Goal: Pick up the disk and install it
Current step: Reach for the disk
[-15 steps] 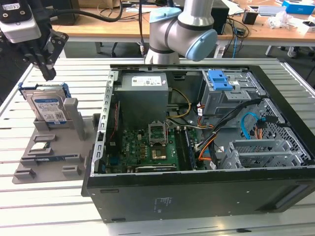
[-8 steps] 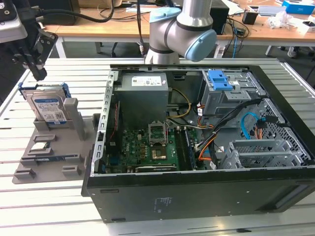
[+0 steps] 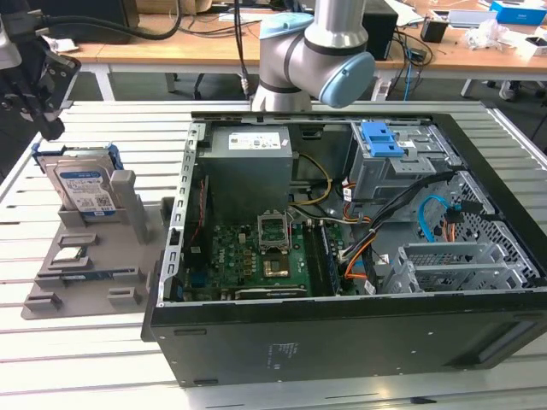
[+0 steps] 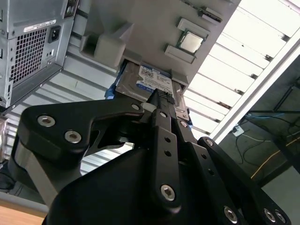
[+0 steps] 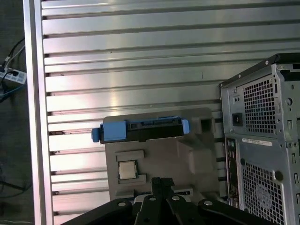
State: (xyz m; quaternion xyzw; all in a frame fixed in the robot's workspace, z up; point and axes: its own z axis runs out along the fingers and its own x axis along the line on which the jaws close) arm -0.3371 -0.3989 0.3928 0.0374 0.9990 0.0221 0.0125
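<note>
- The disk (image 3: 84, 184) stands on edge in a slot of the grey holder (image 3: 128, 248), at the exterior view's left, outside the case (image 3: 342, 342). My guess is it's parked upright so its top edge is free to grab from above.
- The gripper (image 3: 51, 126) hangs in the upper left of the exterior view, above the disk and not touching it. Its fingers look pinched together with nothing between them.
- In the second wrist view the gripper (image 4: 158, 95) points right at the disk's label (image 4: 151, 80), so it seems lined up on it.
- The case lies on its side with the panel off, so the bays are open from above. A blue bracket (image 3: 382, 137) sits on the drive cage, upper right.
- A chip (image 5: 125, 169) has its own pocket in the holder.
- Nothing's been picked up yet.
</note>
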